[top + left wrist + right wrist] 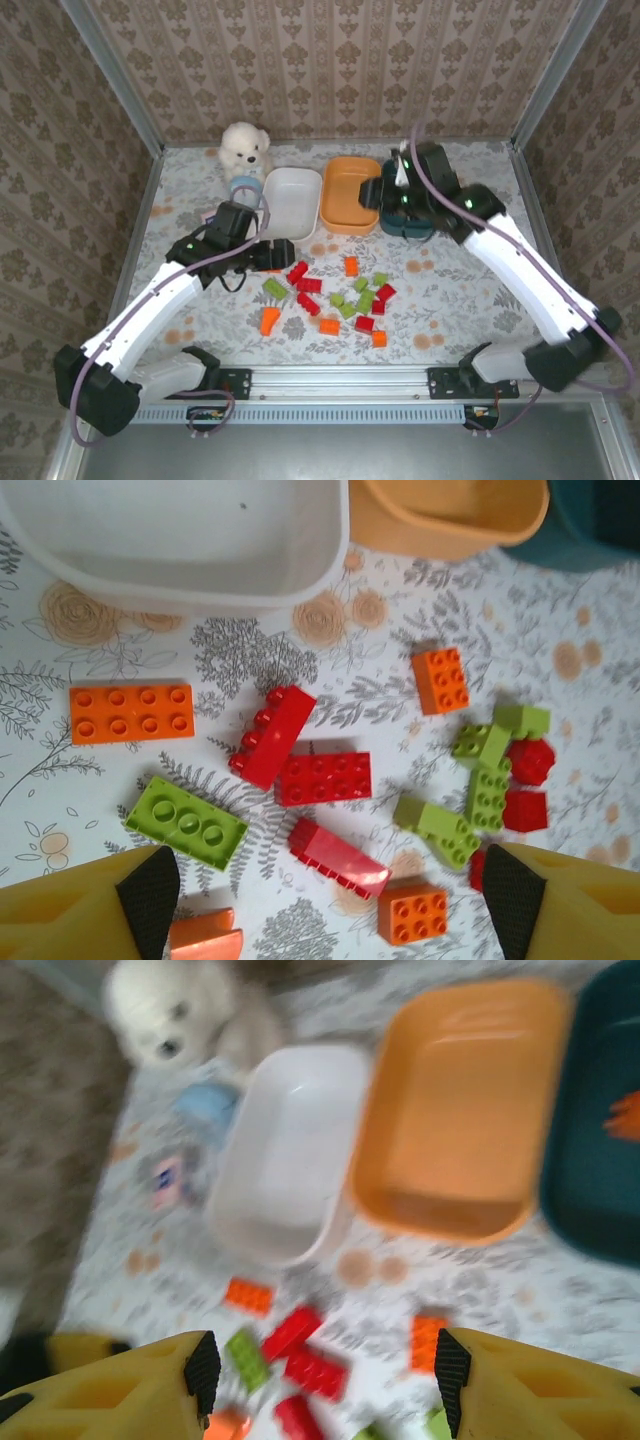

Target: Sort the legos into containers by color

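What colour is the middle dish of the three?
The middle dish is orange, clearest in the right wrist view.

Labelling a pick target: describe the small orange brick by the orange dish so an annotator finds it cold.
Find the orange dish, middle of the three dishes at the far side. On its near side lies a short orange brick. It sits clear of the pile and shows six studs, unlike the long eight-stud orange brick before the white dish.
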